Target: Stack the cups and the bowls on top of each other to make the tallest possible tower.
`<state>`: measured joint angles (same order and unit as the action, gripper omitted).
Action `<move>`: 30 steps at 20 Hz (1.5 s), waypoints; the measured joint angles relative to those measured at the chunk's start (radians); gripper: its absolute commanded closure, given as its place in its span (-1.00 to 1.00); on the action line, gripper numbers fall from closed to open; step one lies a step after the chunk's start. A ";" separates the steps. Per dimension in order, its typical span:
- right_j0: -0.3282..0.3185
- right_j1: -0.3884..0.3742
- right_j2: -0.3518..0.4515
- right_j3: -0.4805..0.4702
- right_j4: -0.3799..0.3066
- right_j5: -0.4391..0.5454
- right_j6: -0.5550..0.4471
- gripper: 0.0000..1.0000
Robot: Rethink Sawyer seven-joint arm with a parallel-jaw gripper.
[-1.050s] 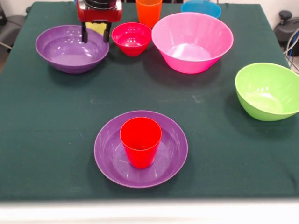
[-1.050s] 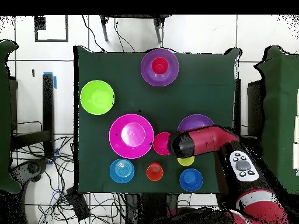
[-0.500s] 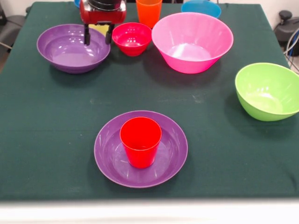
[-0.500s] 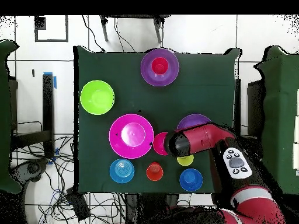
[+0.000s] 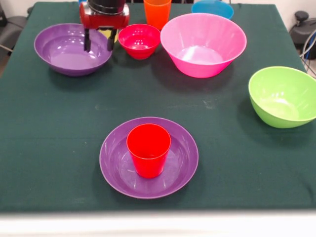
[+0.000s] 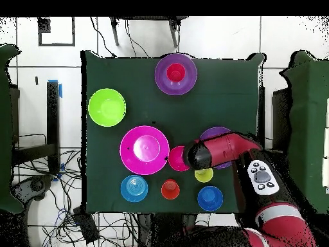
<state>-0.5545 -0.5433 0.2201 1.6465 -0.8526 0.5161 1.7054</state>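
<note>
On the green table the big pink bowl sits at the back, just right of centre. At far left, the gripper hangs with its fingers parted, straddling the far purple bowl's right rim, holding nothing. Near centre, the red cup stands on a purple plate.

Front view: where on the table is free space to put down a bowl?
Bare cloth lies between the purple plate holding the red cup and the back row, and left of that plate. Crowded: the back row, purple bowl, gripper, crimson bowl, pink bowl.
</note>
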 measured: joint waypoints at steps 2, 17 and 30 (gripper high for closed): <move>0.000 0.010 0.001 -0.024 -0.019 0.000 0.000 -1.00; -0.021 0.078 0.012 -0.147 -0.077 0.003 0.000 -1.00; -0.018 0.066 0.024 -0.188 -0.095 0.042 -0.048 -1.00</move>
<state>-0.5729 -0.4772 0.2444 1.4582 -0.9480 0.5585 1.6574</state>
